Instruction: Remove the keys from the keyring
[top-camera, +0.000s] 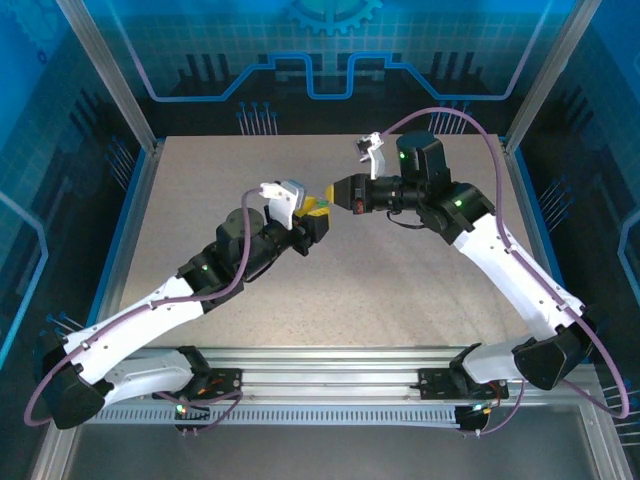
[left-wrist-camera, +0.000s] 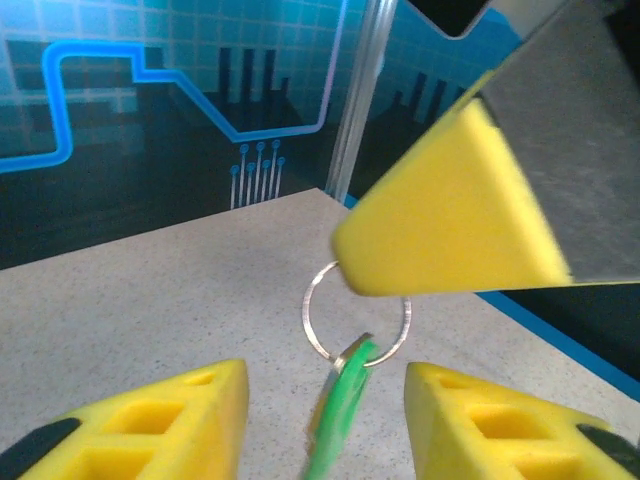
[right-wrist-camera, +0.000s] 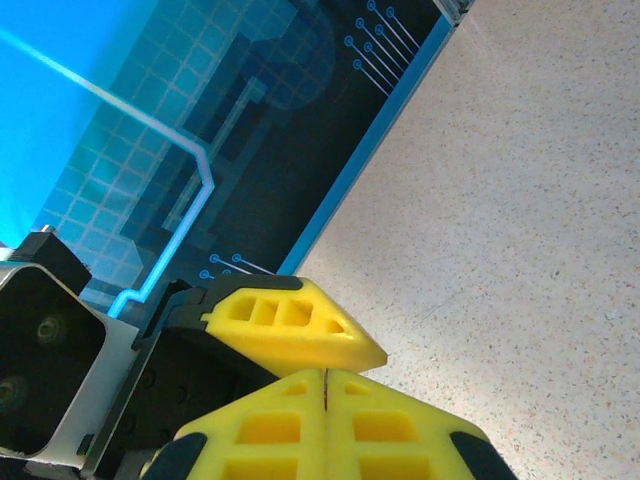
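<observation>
The two arms are meeting above the middle of the table (top-camera: 420, 300), a little toward the far side, with the left gripper (top-camera: 318, 213) coming in from the near left and the right gripper (top-camera: 334, 196) from the far right. Their yellow tips are sitting just beside each other.

In the left wrist view the keyring (left-wrist-camera: 312, 300) is hanging in the air above the speckled tabletop. Its upper right part is disappearing behind the right gripper's yellow tip, which is pinching it there. In the right wrist view those two fingers are pressing flat together along a thin seam.

The green key (left-wrist-camera: 345, 400) is dangling from the bottom of the ring, tilting slightly down and to the left. It is sitting between the left gripper's spread fingers (left-wrist-camera: 180, 420), with a gap showing on each side, so the jaws are standing apart and not touching it.

Wide tabletop is lying around the meeting point on the left, right and near sides. A blue edge strip (top-camera: 525, 215) is lining the table's sides, and a slanted metal post (top-camera: 105, 70) is rising at each far corner. The patterned blue back wall (top-camera: 320, 60) is closing off the far edge, well apart from both grippers.
</observation>
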